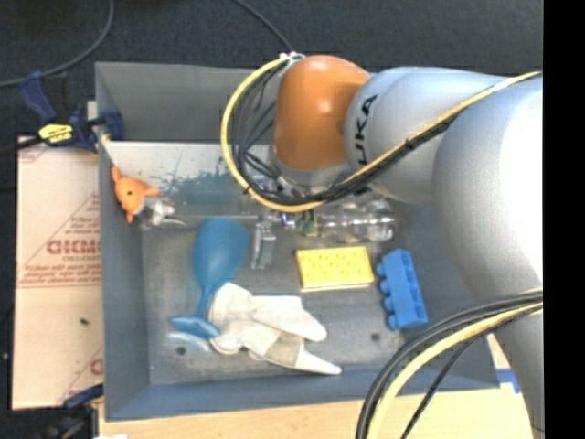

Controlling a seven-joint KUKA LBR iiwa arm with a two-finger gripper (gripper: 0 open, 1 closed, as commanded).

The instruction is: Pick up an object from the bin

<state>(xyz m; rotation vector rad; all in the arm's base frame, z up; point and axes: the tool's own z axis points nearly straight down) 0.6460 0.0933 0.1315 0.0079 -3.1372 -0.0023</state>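
In the upper middle of the bin [384, 346], the gripper [265, 243] points down beneath the orange cover [311, 108] of the arm [457, 144], which enters from the right. Cables [234, 144] loop round the left side of the cover.

Gripper state: whether it is released or clenched cannot be told, because the cover and wrist hide most of it.

Nearest thing: a blue goblet [219, 252], lying on its side.
- Its cup lies just left of the gripper's tip. Whether the two touch cannot be told.
- Its stem runs toward the front left of the bin and ends in a flat foot.

Other things in the bin:
- A white glove [270, 327] lies crumpled against the goblet's stem and foot and spreads toward the front centre.
- A yellow studded block [335, 268] lies flat, near the gripper on its right.
- A blue brick [402, 288] lies just beside the block, on the block's right, at a slight angle.
- A clear plastic item [358, 219] lies behind the block, partly under the wrist. Its kind cannot be told.
- An orange fish [131, 193] sits at the back left, close to the left wall and well apart from the gripper.
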